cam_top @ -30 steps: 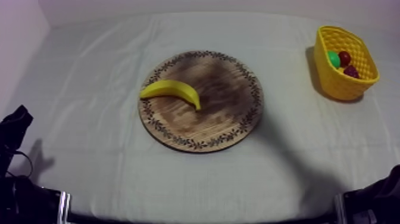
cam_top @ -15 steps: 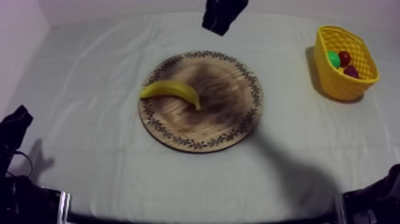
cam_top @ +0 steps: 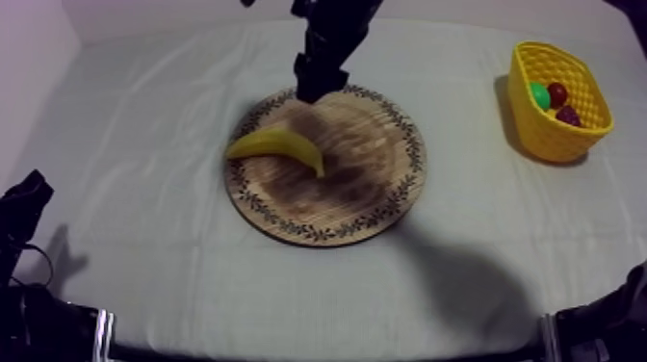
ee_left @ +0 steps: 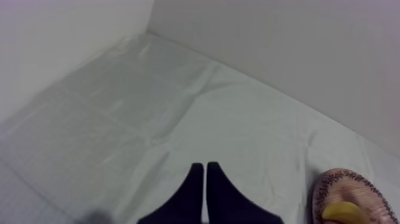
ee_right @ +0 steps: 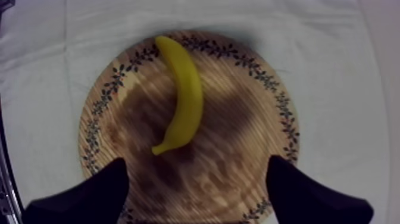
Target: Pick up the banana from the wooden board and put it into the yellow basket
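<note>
A round wooden board [cam_top: 375, 183] with a patterned rim lies near the middle of a worktop [cam_top: 144, 125] covered in grey-white cloth. The banana [cam_top: 276, 146] lies flat on the left part of the board. Its thicker end reaches out across the rim on the board's left side, and its narrow tip points in towards the board's centre. The right arm comes in from behind the board, and the right tool [cam_top: 316, 91] hangs over the board's far rim, just behind the banana and apart from it. In that arm's own camera its two black fingers [ee_right: 89, 193] stand wide apart with nothing between them, and the banana shows curved on the wood beyond them. The left tool [ee_left: 205, 179] sits low, well apart from the board, off its near left side. Its fingers lie pressed together in a narrow wedge and hold nothing. From its camera a slice of the board's rim and one end of the banana show past a stretch of bare cloth. The yellow basket [cam_top: 539, 135] stands well off to the board's right and a little farther back. Inside it are a green toy fruit [cam_top: 539, 94], a small red fruit [cam_top: 557, 93] and a dark red piece [cam_top: 568, 116] whose kind I cannot tell.
</note>
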`<state>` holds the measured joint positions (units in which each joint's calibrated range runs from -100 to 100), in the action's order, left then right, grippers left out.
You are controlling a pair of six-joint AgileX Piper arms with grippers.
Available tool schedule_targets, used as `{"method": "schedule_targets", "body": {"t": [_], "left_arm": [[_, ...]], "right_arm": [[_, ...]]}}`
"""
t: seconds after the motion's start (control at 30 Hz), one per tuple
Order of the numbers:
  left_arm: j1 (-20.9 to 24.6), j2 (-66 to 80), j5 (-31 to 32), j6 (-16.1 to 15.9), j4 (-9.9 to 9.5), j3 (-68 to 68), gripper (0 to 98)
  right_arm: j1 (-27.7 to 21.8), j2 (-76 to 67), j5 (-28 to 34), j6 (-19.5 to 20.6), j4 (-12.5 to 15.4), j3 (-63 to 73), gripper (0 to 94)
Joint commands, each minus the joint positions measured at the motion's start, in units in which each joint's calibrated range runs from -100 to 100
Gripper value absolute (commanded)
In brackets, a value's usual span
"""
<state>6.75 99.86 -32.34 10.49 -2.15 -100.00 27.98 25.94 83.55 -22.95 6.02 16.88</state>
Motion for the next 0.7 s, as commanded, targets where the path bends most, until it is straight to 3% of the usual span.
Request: {"method": "schedule_targets", "body": {"t": [0.0, 0.33, 0.67], "left_arm": [[0.0, 0.0, 0.0, 0.0, 0.03, 0.0, 0.1], [0.0, 0.0, 0.0, 0.0, 0.03, 0.0, 0.1], [0.0, 0.0, 0.0, 0.0, 0.03, 0.0, 0.1]], "right_arm": [[0.3, 2.4, 0.2, 0.1, 0.2, 0.6, 75.2], [1.7, 14.0, 1.5, 1.7, 0.1, 9.4, 75.6], [2.4, 27.6, 7.1, 4.0, -0.6, 27.5, 75.4]]}}
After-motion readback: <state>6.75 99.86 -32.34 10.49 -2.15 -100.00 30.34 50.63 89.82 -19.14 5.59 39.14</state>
